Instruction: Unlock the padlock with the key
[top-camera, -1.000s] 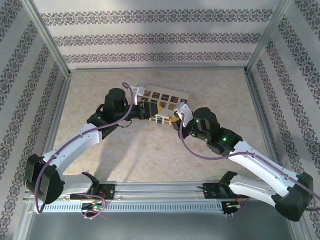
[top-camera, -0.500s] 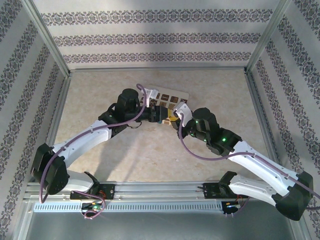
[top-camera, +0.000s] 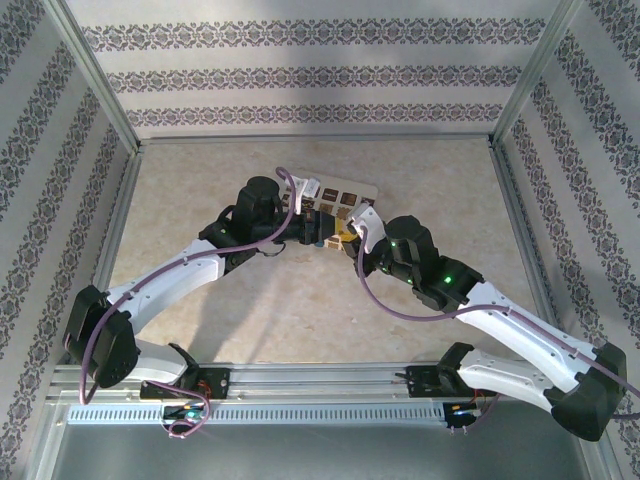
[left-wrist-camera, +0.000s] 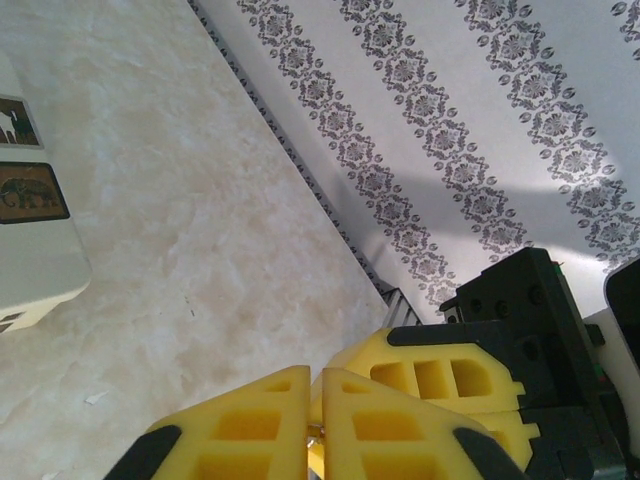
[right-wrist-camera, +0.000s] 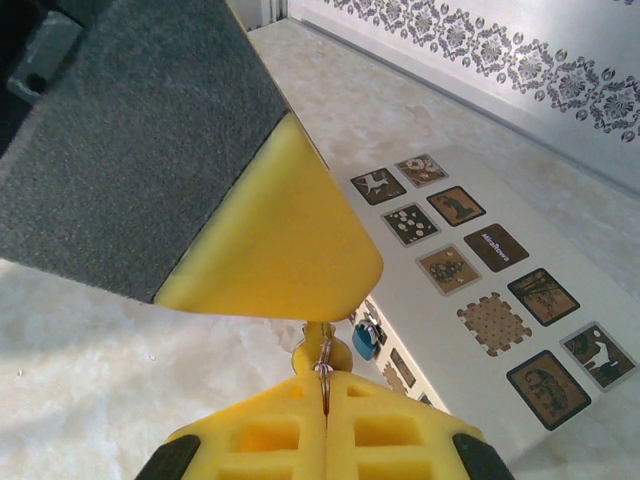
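At the middle of the table (top-camera: 290, 320), over a white picture box (right-wrist-camera: 440, 345): left gripper (left-wrist-camera: 315, 388) and right gripper (right-wrist-camera: 325, 395), tip to tip. Right: pressed shut on a thin key ring (right-wrist-camera: 322, 366), caught at the seam of the yellow pads (right-wrist-camera: 390, 440). Left: nearly shut and still closing, with a glint of metal at the seam. Impossible to tell what, if anything, sits between.

Just beyond the ring, at the front side of the box: the padlock (right-wrist-camera: 365, 338), small and blue-bodied, with a silver shackle on top. Hanging or resting, cannot say. No clear sight of the key itself.

Looks light and rigid, probably slick metal, and apt to swing or twist on the ring under any push. Best taken by the flat faces of the blue body, pads square on, leaving the shackle free to spring. Better to hold the key by its head than by the ring, for a stiff turn. Calls for little force and careful alignment.
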